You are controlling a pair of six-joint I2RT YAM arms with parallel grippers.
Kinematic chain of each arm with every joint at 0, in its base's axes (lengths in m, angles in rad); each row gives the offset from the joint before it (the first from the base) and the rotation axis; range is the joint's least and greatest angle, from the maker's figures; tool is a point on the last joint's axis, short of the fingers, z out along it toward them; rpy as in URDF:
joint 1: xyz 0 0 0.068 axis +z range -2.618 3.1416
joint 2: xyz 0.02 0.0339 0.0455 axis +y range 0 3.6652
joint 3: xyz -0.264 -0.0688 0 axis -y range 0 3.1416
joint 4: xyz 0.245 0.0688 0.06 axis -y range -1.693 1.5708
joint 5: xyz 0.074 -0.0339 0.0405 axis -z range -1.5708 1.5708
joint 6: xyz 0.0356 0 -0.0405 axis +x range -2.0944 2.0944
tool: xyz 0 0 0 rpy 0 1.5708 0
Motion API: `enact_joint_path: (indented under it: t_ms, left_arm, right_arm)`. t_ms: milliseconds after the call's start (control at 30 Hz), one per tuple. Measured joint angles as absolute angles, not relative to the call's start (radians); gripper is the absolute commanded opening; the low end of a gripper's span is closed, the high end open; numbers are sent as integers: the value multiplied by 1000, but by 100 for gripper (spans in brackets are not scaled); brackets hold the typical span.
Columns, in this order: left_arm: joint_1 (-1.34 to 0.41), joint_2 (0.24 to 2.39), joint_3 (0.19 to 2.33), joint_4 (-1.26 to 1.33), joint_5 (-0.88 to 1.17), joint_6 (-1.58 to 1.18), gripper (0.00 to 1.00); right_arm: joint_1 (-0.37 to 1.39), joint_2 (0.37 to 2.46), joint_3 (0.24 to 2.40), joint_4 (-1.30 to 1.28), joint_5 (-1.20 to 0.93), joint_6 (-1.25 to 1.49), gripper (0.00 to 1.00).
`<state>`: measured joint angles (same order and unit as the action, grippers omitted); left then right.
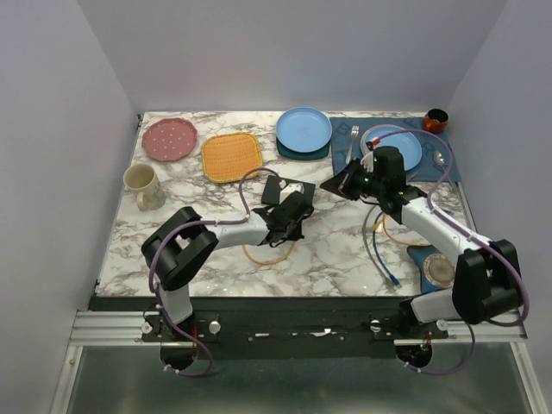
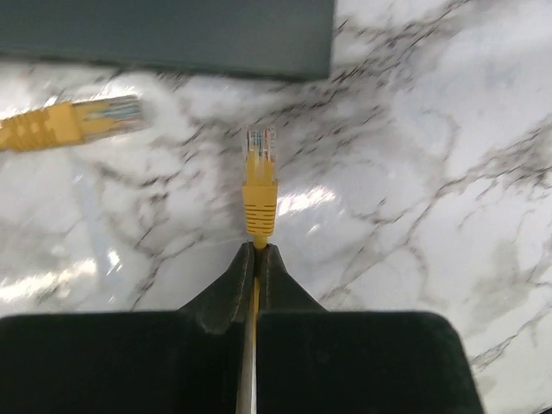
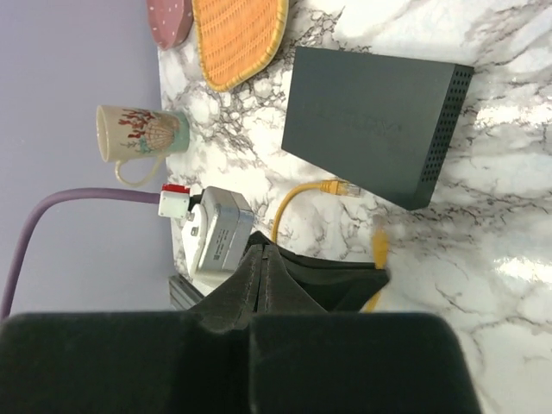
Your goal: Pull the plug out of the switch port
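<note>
Nearest the lens in the left wrist view, the left gripper [image 2: 257,257] is clamped on the tail of the yellow plug [image 2: 260,185]. The plug's clear tip points at the switch [image 2: 164,34], and bare marble shows between them, so the two do not touch. The switch lies flat about the middle of the table [image 1: 345,259], slightly toward the left edge. A loose yellow connector [image 2: 78,122] rests on the marble close beside it.

The right gripper [image 1: 338,183] sits just to the right of the switch, its fingers pressed together on nothing.

Toward the far edge lies an orange woven mat [image 1: 231,155]. A pink dotted dish [image 1: 170,138] is in the far left corner and a mug [image 1: 142,185] stands by the left edge. A blue plate [image 1: 304,129] sits at the far edge, and a red-brown bowl [image 1: 435,119] is in the far right corner. A blue cable [image 1: 384,254] trails near the right edge.
</note>
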<state>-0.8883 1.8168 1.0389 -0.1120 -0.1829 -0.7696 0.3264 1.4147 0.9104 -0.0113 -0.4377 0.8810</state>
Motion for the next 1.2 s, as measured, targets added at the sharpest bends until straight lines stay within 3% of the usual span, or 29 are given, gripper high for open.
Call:
enact_joint_path:
  t_ms: [267,433,567,800,967,1200]
  left_arm:
    - [-1007,1475,852,-302,-304,-764,0]
    - [-1052,1242,845,-362,-385,-772,0]
    - [-1075,1185,847,-348,-398,-750,0]
    - [-1114,1375,1058,-290,-364,-645,0]
    - [-1117,1567,1255,-192,-336,-565,0]
    - [-1117,1762,1411,-28,-226,-520,0]
  right_arm:
    - [326,1196,825,-56,-396,833,1]
    - [326,1053,746,-60,-344,801,1]
    - [326,1004,712,-88,-319,794,1]
    - [326,932,754,-172,-303,807,6]
    - [326,791,830,-184,-290,842,12]
    - [326,628,904,-181,-182,867,13]
